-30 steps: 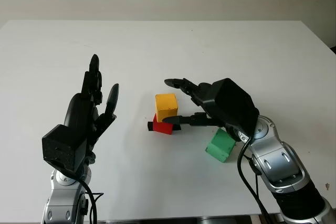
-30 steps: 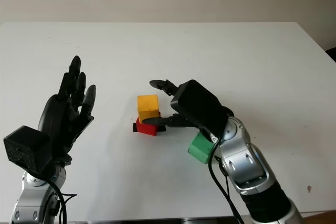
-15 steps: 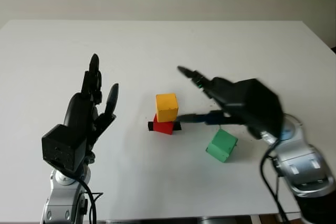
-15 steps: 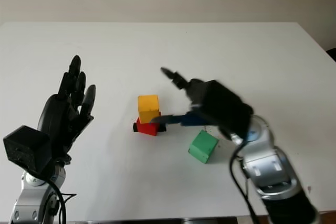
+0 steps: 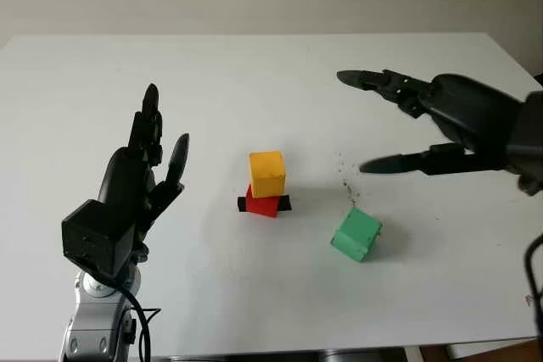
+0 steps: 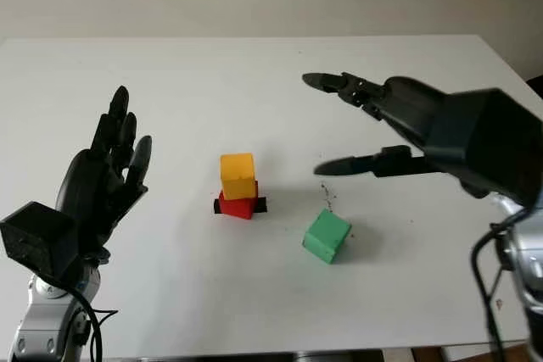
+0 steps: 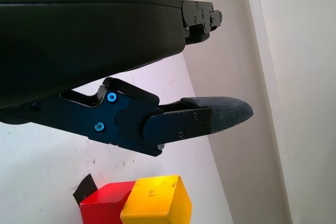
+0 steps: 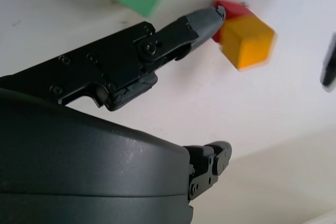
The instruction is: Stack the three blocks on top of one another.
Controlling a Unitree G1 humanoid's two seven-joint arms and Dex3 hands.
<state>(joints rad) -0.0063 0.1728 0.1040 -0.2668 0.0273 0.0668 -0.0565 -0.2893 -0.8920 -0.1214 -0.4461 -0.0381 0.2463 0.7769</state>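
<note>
A yellow block [image 5: 267, 173] sits on top of a red block [image 5: 262, 203] near the middle of the white table [image 5: 254, 74]; both also appear in the left wrist view as the yellow block [image 7: 156, 202] and red block [image 7: 102, 204]. A green block [image 5: 356, 234] lies tilted on the table to the right and nearer me. My right hand [image 5: 382, 120] hovers open, raised above the table to the right of the stack and beyond the green block. My left hand [image 5: 140, 180] is open, held up left of the stack.
A small black piece [image 5: 243, 203] pokes out from under the red block. Small dark specks [image 5: 344, 182] mark the table between the stack and the green block. The table's right edge [image 5: 509, 61] runs close behind my right hand.
My right hand has pulled away from the yellow-on-red stack, rising and moving right, uncovering the green block. The left hand has barely moved.
</note>
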